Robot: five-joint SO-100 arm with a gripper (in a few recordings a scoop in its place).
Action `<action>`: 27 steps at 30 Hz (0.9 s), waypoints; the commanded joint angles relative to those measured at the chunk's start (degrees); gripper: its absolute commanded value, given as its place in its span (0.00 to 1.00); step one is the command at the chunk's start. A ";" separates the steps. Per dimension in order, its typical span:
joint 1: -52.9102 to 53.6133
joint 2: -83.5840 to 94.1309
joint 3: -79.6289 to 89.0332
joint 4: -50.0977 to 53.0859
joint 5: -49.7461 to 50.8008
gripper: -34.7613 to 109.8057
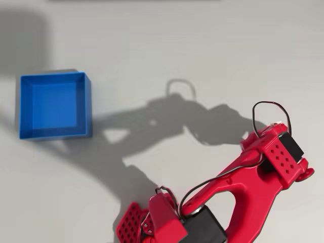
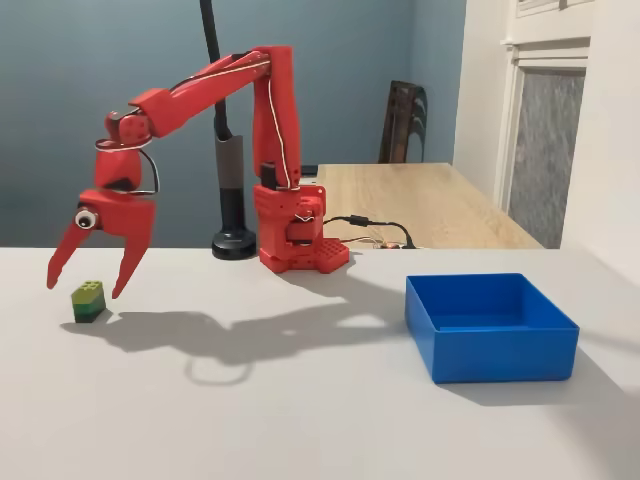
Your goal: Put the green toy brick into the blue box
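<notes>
Tool (image 2: 88, 278) spread above green toy brick (image 2: 88, 301), blue box (image 2: 490, 328) well apart

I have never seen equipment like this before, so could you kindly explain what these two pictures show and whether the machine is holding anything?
The red plastic machine is a small robot arm bolted to a pale grey table. One picture looks straight down from above; the other is a fixed camera facing the arm across the table. At the arm's tip is a two-finger gripper, open and holding nothing. In the fixed view it hangs just above a small lime-green studded toy brick resting on the table. A square bright-blue open-topped box stands apart from both, empty as far as its floor shows.
</notes>
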 commanded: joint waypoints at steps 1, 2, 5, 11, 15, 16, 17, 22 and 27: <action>1.32 1.67 0.62 -0.44 1.14 0.43; 1.41 1.58 0.88 -0.88 1.23 0.43; 1.85 1.58 1.76 -2.29 1.23 0.43; 2.29 1.49 3.78 -5.36 1.23 0.42; 2.11 1.49 4.83 -7.03 1.32 0.41; 2.02 1.49 5.01 -7.29 1.41 0.41; 1.93 1.49 5.19 -7.65 1.49 0.40; 1.32 1.49 5.27 -8.26 1.93 0.37; 0.70 1.49 5.62 -9.14 2.29 0.32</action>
